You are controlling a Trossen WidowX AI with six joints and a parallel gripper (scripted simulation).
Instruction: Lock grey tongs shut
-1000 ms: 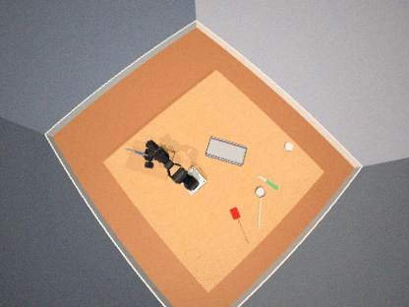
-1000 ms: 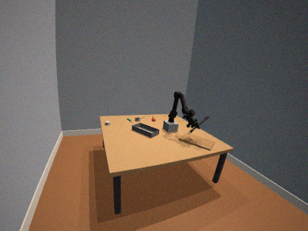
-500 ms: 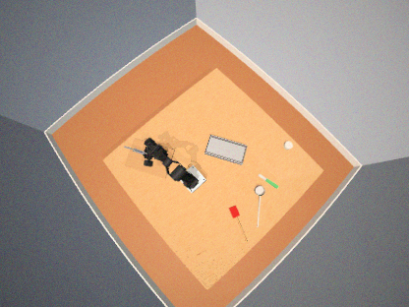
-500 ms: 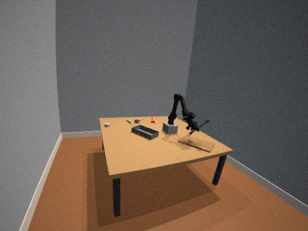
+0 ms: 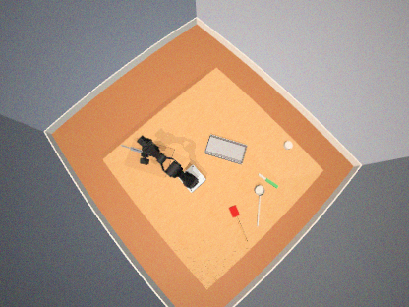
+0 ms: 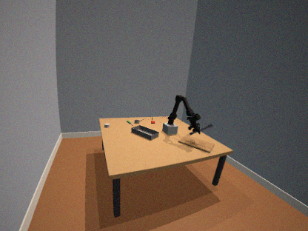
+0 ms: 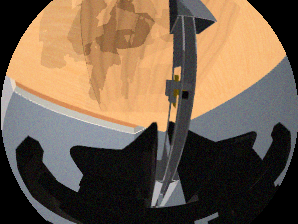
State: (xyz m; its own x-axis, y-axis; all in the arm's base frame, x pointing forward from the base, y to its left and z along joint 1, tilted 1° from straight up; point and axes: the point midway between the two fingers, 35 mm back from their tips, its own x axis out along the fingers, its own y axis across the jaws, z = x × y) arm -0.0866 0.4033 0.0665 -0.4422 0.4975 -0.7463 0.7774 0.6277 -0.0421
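The grey tongs (image 5: pixel 131 148) (image 6: pixel 207 127) (image 7: pixel 187 65) are in my gripper (image 5: pixel 141 151) (image 6: pixel 196 130) (image 7: pixel 161 125), which is shut on them. They are held in the air, tilted, with one end rising outward in the exterior view. In the wrist view their two arms lie close together, with only a narrow gap. I cannot tell whether the lock has caught or which end is the hinge. The wooden board (image 6: pixel 207 145) lies on the table below the gripper. The roasting tin (image 5: pixel 225 149) (image 6: pixel 148 136) stands apart, with no tongs across it.
The arm's base (image 5: pixel 199 178) (image 6: pixel 170 129) stands between the tin and the board. Farther off lie a red-headed utensil (image 5: pixel 234 212) (image 6: pixel 152 122), a green-handled utensil (image 5: pixel 271 183), a ladle-like utensil (image 5: pixel 260 190) and a small white round object (image 5: pixel 288 145) (image 6: pixel 106 125). The table edge is near the board.
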